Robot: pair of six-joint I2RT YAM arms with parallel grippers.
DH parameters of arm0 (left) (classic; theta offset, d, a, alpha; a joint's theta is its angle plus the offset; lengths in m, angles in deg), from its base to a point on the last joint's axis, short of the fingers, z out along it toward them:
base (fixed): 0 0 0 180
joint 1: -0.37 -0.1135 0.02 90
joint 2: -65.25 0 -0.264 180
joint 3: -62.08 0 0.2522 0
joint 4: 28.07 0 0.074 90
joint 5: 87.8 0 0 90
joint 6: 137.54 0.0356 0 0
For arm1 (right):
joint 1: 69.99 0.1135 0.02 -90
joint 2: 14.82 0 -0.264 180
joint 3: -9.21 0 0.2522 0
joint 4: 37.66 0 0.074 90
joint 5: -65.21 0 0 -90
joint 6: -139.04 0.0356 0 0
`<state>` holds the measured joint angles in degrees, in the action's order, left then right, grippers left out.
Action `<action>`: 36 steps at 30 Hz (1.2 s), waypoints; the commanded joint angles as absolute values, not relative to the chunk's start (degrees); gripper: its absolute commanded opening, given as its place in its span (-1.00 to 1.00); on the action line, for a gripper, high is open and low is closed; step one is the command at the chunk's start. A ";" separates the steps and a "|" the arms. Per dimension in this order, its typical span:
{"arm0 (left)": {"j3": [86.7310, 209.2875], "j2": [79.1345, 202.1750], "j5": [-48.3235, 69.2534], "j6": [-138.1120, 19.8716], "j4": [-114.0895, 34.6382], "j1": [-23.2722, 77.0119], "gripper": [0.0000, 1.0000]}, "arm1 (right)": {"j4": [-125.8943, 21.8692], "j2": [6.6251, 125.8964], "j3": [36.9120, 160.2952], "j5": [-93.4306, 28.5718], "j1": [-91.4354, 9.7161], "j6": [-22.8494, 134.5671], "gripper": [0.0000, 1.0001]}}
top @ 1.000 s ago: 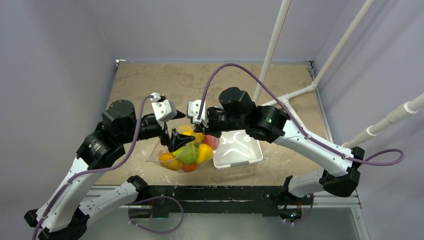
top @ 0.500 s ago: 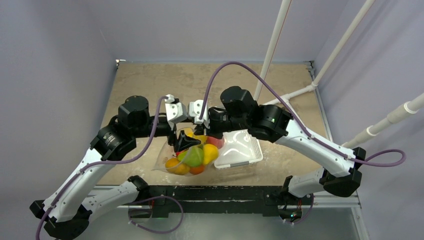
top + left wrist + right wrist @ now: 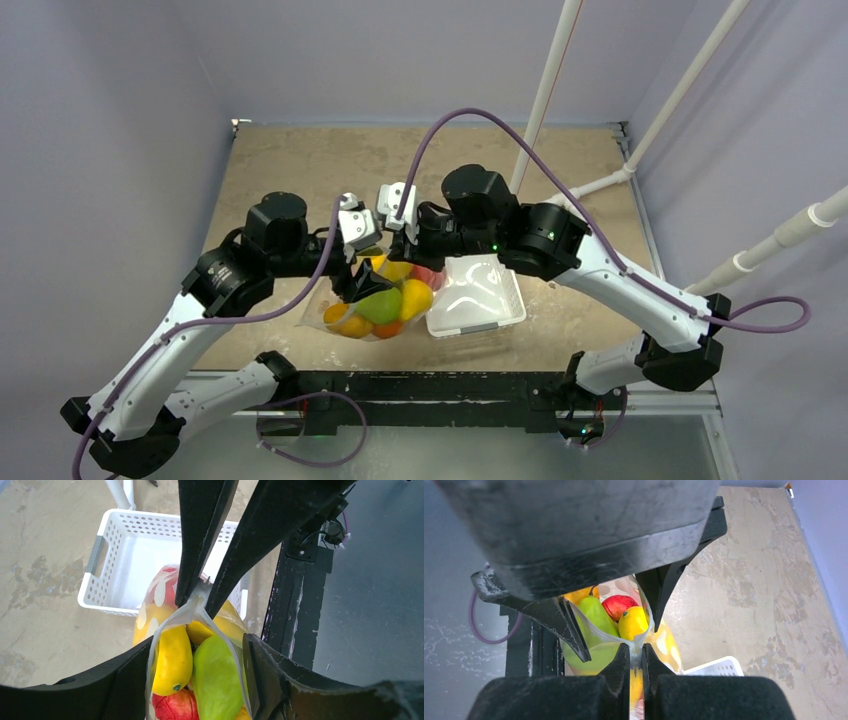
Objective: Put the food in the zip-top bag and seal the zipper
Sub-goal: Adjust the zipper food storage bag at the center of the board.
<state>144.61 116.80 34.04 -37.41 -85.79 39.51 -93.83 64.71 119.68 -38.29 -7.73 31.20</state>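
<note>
The clear zip-top bag (image 3: 385, 305) hangs just above the table, filled with the food (image 3: 383, 303): yellow, green, red and orange toy fruits. My right gripper (image 3: 405, 248) is shut on one end of the zipper (image 3: 600, 636), as the right wrist view (image 3: 636, 649) shows. My left gripper (image 3: 358, 285) is open, its fingers (image 3: 571, 627) standing on either side of the bag's open mouth. In the left wrist view (image 3: 196, 645) a yellow fruit (image 3: 172, 660), a green fruit (image 3: 217, 677) and a red fruit (image 3: 172, 706) show between them.
The white perforated tray (image 3: 470, 328) stands empty just right of the bag, and behind it in the left wrist view (image 3: 95, 575). White pipes (image 3: 545, 95) rise at the back right. The black table frame (image 3: 420, 385) runs along the near edge.
My left arm has lowered its open gripper at the bag's mouth. My right gripper has kept its hold on the zipper end and shifted slightly.
</note>
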 commanded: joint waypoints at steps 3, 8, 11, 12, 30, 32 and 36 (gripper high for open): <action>148.13 115.82 31.13 -36.64 -90.02 39.71 0.08 | -90.98 64.44 123.77 -35.59 -7.50 34.10 -1.00; 149.02 115.80 31.83 -36.28 -91.41 39.66 -0.38 | -90.74 64.77 124.31 -34.70 -7.50 34.71 -1.00; 148.74 115.48 32.93 -35.43 -92.06 39.66 -1.00 | -90.26 64.25 124.14 -34.81 -7.50 34.67 -1.00; 148.71 115.33 33.35 -35.22 -92.17 39.72 -1.00 | -90.00 63.87 123.80 -34.88 -7.50 34.57 -1.00; 151.90 113.68 41.83 -35.85 -89.47 39.72 -1.00 | -69.73 46.49 103.36 -42.26 -7.50 30.14 0.16; 152.23 113.62 42.14 -36.01 -89.47 39.73 -1.00 | -68.75 45.83 101.69 -43.78 -7.50 29.97 0.18; 152.68 113.59 42.65 -36.33 -89.10 39.66 -1.00 | -65.96 44.68 98.49 -46.67 -7.50 30.44 0.19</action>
<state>149.86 114.28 39.70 -35.99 -92.42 39.51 -71.27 45.06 101.34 -42.46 -7.57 30.78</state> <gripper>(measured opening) 0.003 0.592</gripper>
